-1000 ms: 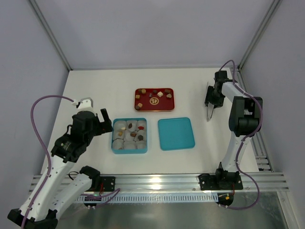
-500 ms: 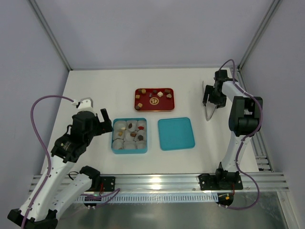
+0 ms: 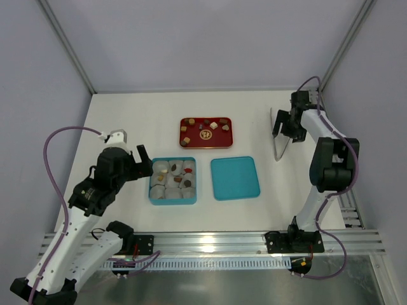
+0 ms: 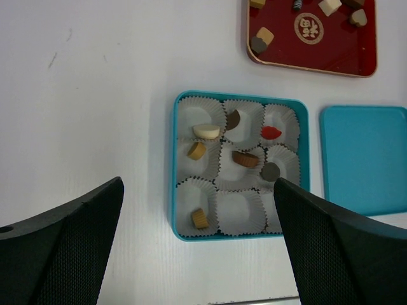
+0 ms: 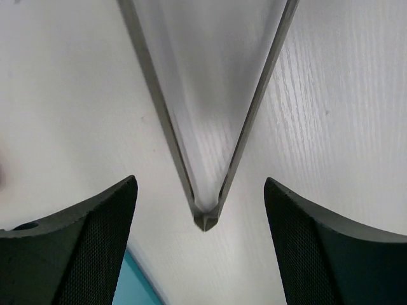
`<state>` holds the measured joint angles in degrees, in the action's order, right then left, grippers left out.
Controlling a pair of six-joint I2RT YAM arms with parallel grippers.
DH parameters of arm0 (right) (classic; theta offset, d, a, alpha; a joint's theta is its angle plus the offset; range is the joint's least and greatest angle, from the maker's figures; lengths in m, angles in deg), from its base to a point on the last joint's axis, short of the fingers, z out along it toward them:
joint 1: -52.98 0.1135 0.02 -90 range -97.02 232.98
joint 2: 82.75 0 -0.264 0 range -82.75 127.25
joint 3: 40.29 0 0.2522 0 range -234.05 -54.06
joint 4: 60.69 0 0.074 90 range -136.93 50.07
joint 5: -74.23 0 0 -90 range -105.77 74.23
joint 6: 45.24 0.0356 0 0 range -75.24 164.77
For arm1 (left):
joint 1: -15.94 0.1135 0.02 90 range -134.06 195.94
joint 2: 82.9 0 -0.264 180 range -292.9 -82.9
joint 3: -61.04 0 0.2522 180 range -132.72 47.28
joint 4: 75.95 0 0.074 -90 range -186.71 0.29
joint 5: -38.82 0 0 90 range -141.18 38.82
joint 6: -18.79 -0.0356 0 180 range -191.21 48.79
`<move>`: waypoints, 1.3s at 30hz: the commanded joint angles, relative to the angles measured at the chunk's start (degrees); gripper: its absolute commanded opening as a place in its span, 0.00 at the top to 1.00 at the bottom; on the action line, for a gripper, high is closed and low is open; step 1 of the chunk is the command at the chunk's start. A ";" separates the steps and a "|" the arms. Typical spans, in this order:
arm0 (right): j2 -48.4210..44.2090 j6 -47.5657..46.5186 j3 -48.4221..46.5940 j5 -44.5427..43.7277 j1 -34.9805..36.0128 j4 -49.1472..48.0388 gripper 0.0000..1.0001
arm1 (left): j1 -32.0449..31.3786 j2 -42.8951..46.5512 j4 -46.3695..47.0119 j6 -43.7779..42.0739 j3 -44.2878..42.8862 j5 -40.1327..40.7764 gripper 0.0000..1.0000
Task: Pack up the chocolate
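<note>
Many chocolate [image 3: 215,126] bits lie on the tray [image 4: 343,51] toward the table's [image 3: 127,114] far edge, some in the box [image 4: 174,190]. They are probably light and squashy, so pinch their sides softly. The left gripper [image 4: 198,184] and right gripper [image 5: 200,180] both have spread jaws.

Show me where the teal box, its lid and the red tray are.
teal box [image 4: 175,171], left wrist view, on its left wall.
teal lid [image 3: 235,178], top view, middle of its flat face.
red tray [image 3: 213,138], top view, bare red floor beside the emblem.
</note>
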<state>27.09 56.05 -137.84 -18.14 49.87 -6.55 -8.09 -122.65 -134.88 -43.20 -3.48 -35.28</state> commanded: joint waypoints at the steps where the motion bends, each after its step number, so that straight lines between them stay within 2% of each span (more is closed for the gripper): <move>1: -12.09 2.50 3.27 4.63 0.21 -2.40 0.19 | -0.14 -0.76 3.94 -0.76 -1.53 -8.65 0.03; 4: -20.00 3.64 9.24 6.15 2.76 -4.69 0.19 | -0.66 -7.08 5.35 0.55 -5.04 -15.44 0.10; 6: -23.43 4.09 14.06 7.38 6.16 -6.10 0.19 | -4.95 -10.86 6.75 2.04 -7.76 -15.20 0.12; 8: -28.09 4.71 17.15 6.86 8.29 -7.15 0.19 | -10.48 -16.13 7.63 3.36 -10.74 -9.18 0.15; 9: -30.80 5.14 19.95 6.68 10.21 -7.51 0.19 | -16.43 -20.07 7.99 3.89 -11.89 -6.09 0.16; 12: -34.60 6.72 25.40 8.08 11.90 -9.87 0.21 | -25.07 -26.67 7.73 6.69 -16.55 1.40 0.20; 16: -39.78 8.57 30.17 10.10 12.52 -12.43 0.23 | -29.84 -39.40 7.20 11.00 -21.39 4.92 0.23; 23: -40.76 8.57 32.72 10.36 13.31 -13.92 0.25 | -31.95 -54.01 3.86 17.86 -28.42 7.74 0.32; 29: -39.45 8.75 34.31 10.11 13.31 -15.51 0.28 | -31.87 -60.96 5.79 18.13 -30.62 4.32 0.37; 33: -36.73 9.10 35.45 10.28 13.40 -16.73 0.32 | -31.60 -64.04 6.32 18.40 -31.24 2.65 0.40; 36: -35.05 9.71 37.20 9.67 13.92 -17.70 0.41 | -31.43 -63.88 7.37 18.40 -30.01 1.86 0.40; 39: -33.91 10.59 38.96 8.53 15.06 -19.02 0.44 | -30.73 -63.00 8.51 18.05 -28.26 0.80 0.39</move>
<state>-7.55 65.30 -100.16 -8.19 63.53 -22.13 -39.66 -187.30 -129.11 -26.15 -32.35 -33.55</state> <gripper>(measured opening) 0.579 0.605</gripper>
